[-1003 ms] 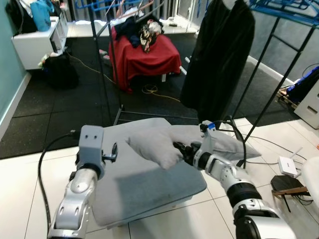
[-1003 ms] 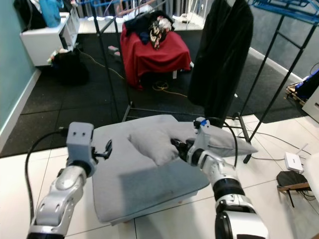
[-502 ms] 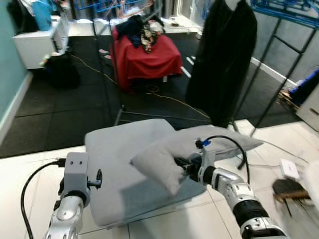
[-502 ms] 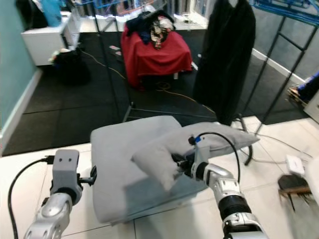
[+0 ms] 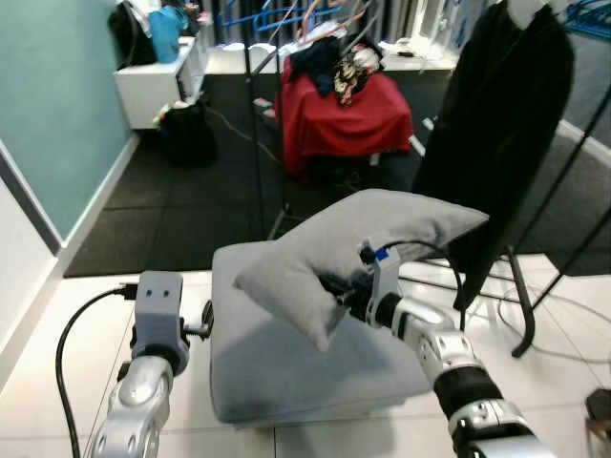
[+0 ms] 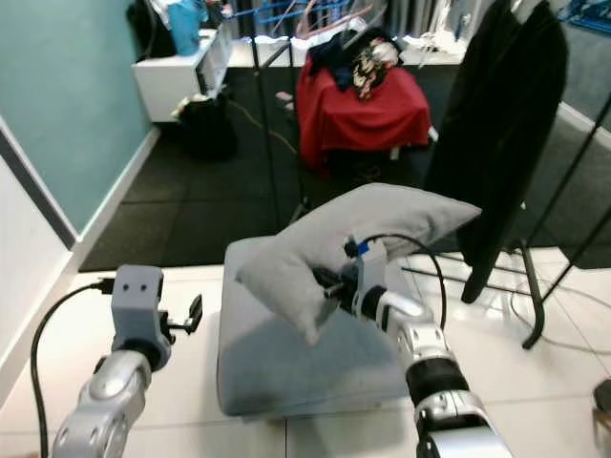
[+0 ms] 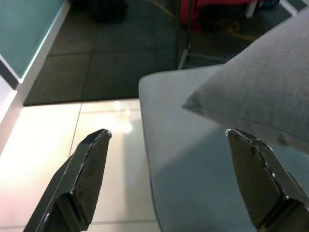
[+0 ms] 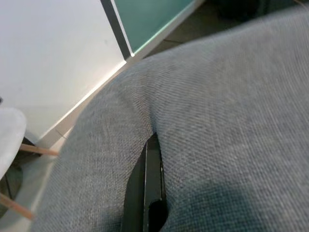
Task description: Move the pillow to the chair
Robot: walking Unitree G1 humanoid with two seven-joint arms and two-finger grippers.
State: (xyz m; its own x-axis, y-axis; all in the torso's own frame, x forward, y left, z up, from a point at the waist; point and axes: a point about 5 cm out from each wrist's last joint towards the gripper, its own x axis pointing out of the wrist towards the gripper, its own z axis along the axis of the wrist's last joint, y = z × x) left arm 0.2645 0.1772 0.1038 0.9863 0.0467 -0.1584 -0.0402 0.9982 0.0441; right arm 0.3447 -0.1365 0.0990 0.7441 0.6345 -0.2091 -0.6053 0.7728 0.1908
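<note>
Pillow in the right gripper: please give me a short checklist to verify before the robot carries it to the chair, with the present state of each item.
1. Grip: the right gripper is shut on the pillow, cloth pinched between its jaws in the right wrist view. Ok.
2. Lift: the pillow hangs above the grey cushion, apart from it. Ok.
3. Left gripper: open, beside the cushion's edge, touching nothing. Ok.
4. Path: a rack with a black coat stands close to the pillow's far end. Not ok; mind it when turning.
5. Floor: a cable lies on the tiles to the right. Not ok for stepping there.
6. Chair seat free: cannot tell.
</note>
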